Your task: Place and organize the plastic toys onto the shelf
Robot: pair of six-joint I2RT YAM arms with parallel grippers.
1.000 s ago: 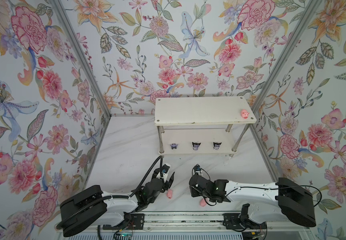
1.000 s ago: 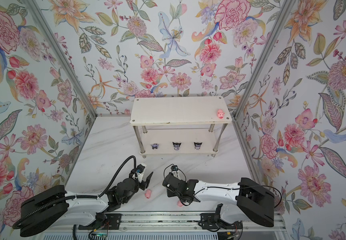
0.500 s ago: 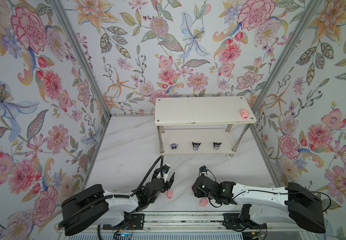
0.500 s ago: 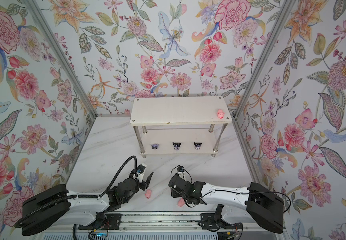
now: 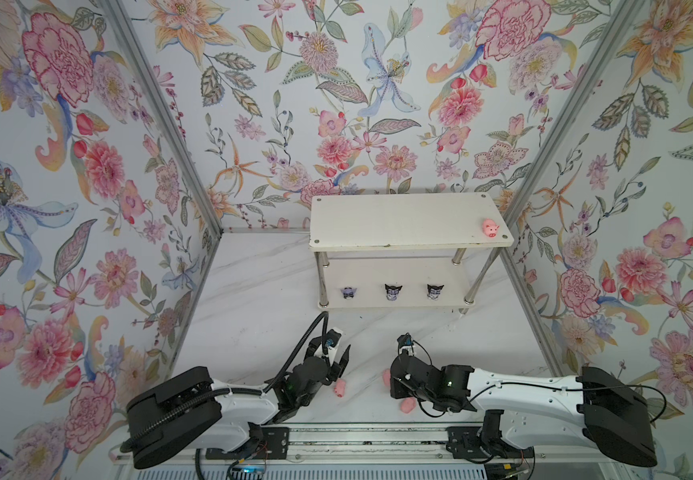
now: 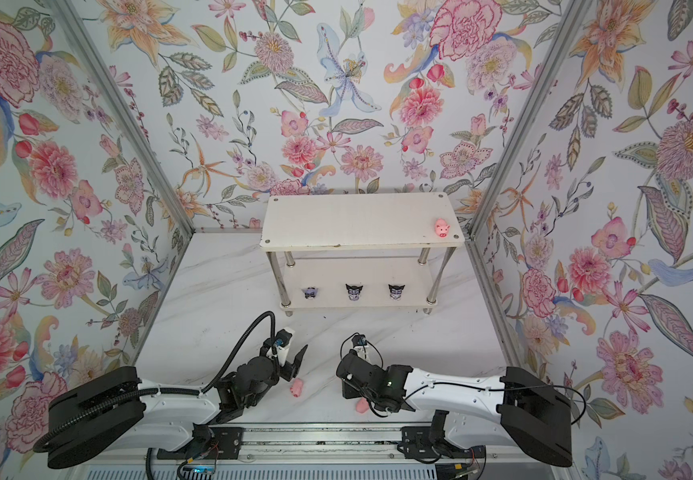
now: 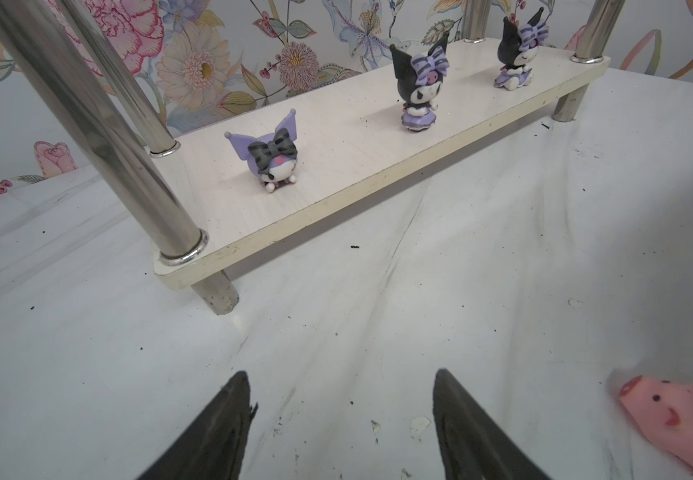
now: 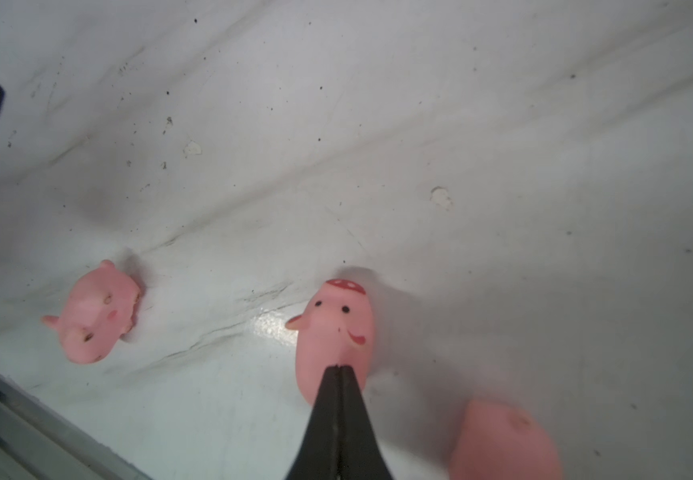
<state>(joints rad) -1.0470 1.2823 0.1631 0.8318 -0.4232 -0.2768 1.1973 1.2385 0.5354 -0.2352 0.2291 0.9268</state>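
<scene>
On the marble tabletop (image 5: pixel 261 299) between floral walls (image 5: pixel 336 104), your grippers are sitting low before the shelf (image 5: pixel 398 220).
Your right gripper (image 8: pixel 339 368) is pinching fully together, tips at a pig (image 8: pixel 332 328); your left gripper (image 7: pixel 340 374) is hanging apart, empty, a second pig (image 7: pixel 677 415) just beside it, three figurines (image 5: pixel 393 291) ahead on the lower board.

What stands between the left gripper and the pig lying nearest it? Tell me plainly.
Nothing visible. The left gripper stands open over bare table, and the pig lies just to its side, outside the jaws, with only table between them. The gripper would probably have to turn toward it.
</scene>
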